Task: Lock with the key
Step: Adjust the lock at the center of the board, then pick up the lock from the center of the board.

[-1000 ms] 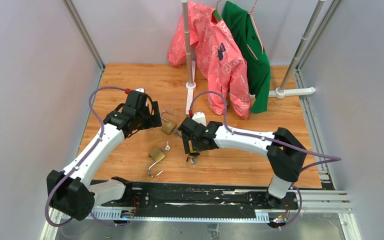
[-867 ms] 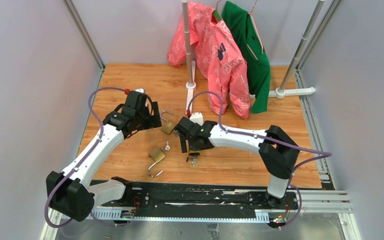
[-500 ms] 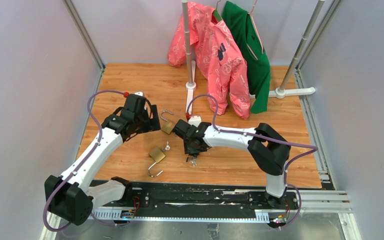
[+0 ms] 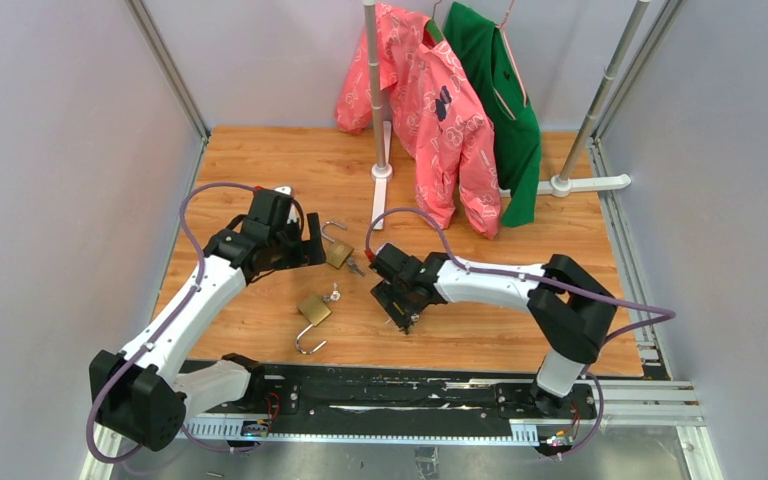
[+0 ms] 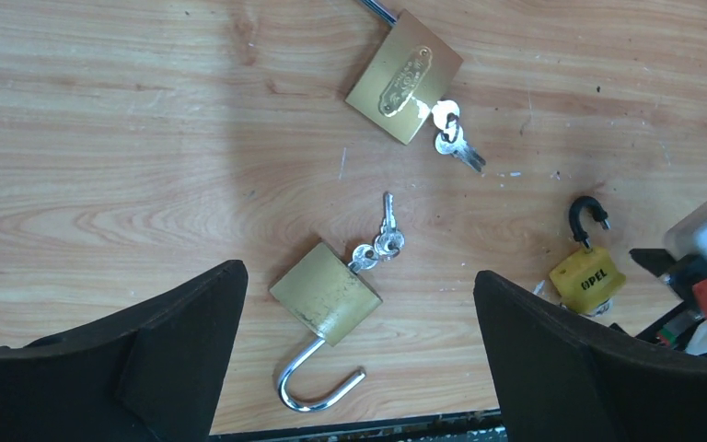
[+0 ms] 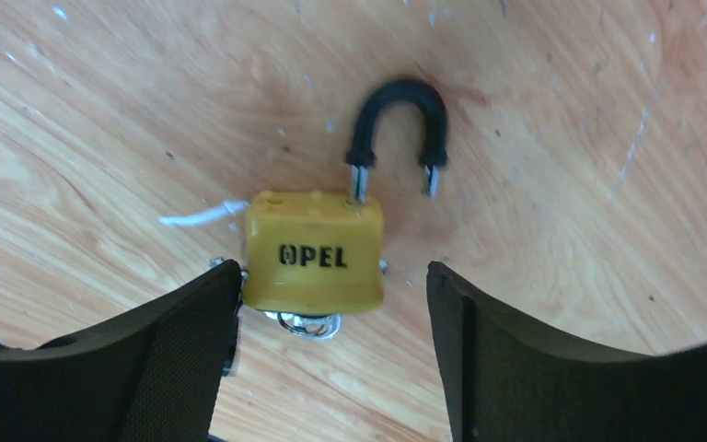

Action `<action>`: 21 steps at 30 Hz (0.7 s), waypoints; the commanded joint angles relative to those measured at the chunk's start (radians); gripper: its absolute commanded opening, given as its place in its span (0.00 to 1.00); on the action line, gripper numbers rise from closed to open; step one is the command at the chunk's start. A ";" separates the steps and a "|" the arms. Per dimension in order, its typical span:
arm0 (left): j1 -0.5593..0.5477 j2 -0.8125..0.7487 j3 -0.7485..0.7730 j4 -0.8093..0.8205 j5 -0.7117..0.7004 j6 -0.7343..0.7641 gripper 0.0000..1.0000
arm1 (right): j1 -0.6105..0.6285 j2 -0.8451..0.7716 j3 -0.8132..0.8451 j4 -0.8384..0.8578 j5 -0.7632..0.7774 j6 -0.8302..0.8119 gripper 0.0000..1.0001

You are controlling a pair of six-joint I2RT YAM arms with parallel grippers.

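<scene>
A yellow padlock [image 6: 313,253] marked OPEL lies flat on the wooden table, its black shackle [image 6: 398,120] sprung open and a key ring [image 6: 308,324] poking out below it. My right gripper [image 6: 331,308] is open low over it; the left finger [image 6: 184,341] is against the lock's edge and the right finger [image 6: 515,350] stands apart. My left gripper [image 5: 359,276] hovers wide open above a brass padlock [image 5: 325,293] with an open steel shackle and keys [image 5: 377,247]. A second brass padlock [image 5: 405,75] with keys [image 5: 451,138] lies farther off.
Pink [image 4: 430,110] and green [image 4: 500,100] garments hang on a rack at the back, with its white foot [image 4: 381,172] on the table. Grey walls close both sides. A black rail [image 4: 390,392] runs along the near edge.
My right gripper slid right and toward the near edge, narrowed its jaws and then widened them again around the yellow padlock. The left arm has hardly moved.
</scene>
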 commanded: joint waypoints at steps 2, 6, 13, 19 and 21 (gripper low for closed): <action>0.005 0.017 -0.019 0.025 0.073 0.016 0.99 | -0.057 -0.090 -0.046 -0.092 -0.054 -0.217 0.85; 0.005 0.028 -0.014 0.034 0.076 0.016 0.99 | -0.061 -0.141 0.034 -0.176 -0.012 -0.035 0.89; 0.005 0.049 0.003 0.036 0.076 0.023 1.00 | -0.079 -0.148 0.107 -0.355 0.035 0.643 0.77; 0.005 0.056 0.001 0.040 0.101 0.019 1.00 | -0.084 -0.060 0.115 -0.345 0.038 0.864 0.77; 0.005 0.055 -0.002 0.040 0.105 0.022 1.00 | -0.084 -0.035 0.123 -0.341 0.029 0.912 0.76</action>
